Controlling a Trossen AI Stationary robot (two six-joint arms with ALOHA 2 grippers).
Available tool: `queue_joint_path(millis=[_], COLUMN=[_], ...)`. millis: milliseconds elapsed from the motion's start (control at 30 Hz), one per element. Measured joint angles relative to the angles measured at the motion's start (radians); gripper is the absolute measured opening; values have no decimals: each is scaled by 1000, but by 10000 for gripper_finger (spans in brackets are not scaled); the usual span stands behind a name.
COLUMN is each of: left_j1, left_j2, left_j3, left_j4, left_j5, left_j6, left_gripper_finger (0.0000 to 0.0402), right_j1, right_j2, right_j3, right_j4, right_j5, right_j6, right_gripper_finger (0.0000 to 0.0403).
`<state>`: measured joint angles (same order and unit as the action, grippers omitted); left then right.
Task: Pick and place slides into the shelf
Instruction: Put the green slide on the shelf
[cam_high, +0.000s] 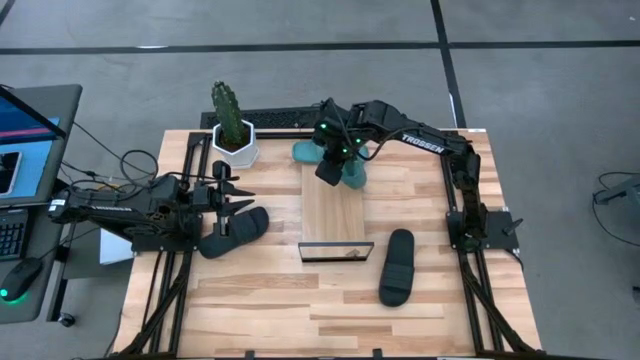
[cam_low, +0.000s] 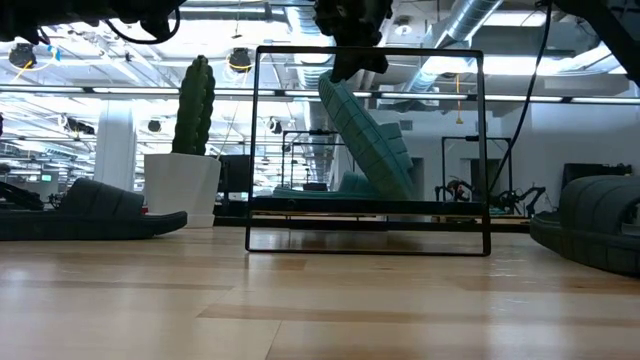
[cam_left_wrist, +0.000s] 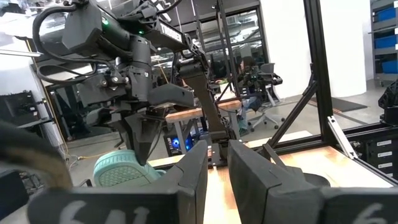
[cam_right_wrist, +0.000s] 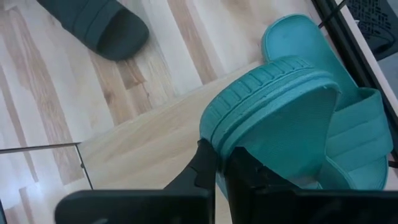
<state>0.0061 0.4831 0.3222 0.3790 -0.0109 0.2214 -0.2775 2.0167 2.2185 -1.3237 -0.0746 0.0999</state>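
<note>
My right gripper hangs over the far end of the shelf, a light-wood plank with a black wire frame. It is shut on a teal slide, which hangs tilted. A second teal slide lies flat at the plank's far end. One black slide lies on the table left of the shelf, another to its right. My left gripper waits beside the left black slide, open a little and holding nothing. My right gripper pinches the ribbed rim at one end of the teal slide between its two fingers. The fingers come from above, slanting down. The slide hangs tilted below them, and its lower end reaches down to the shelf plank; whether it rests there I cannot tell.
A cactus in a white pot stands at the far left of the table, close to the shelf's far end. A laptop and cables lie left of the table. Bare tabletop stretches along the near edge.
</note>
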Motion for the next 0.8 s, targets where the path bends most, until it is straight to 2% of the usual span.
queue_joint_path(millis=[300,800], left_j1=[0,0], left_j2=[0,0], left_j3=[0,0], left_j4=[-1,-7], left_j5=[0,0], left_j6=[0,-1], left_gripper_finger=[55,55], right_j1=[0,-11], right_j2=[0,0], right_j3=[0,0], right_j4=[14,27], right_j5=[-1,-11], right_j6=[-4,-23], right_gripper_finger=[22,30])
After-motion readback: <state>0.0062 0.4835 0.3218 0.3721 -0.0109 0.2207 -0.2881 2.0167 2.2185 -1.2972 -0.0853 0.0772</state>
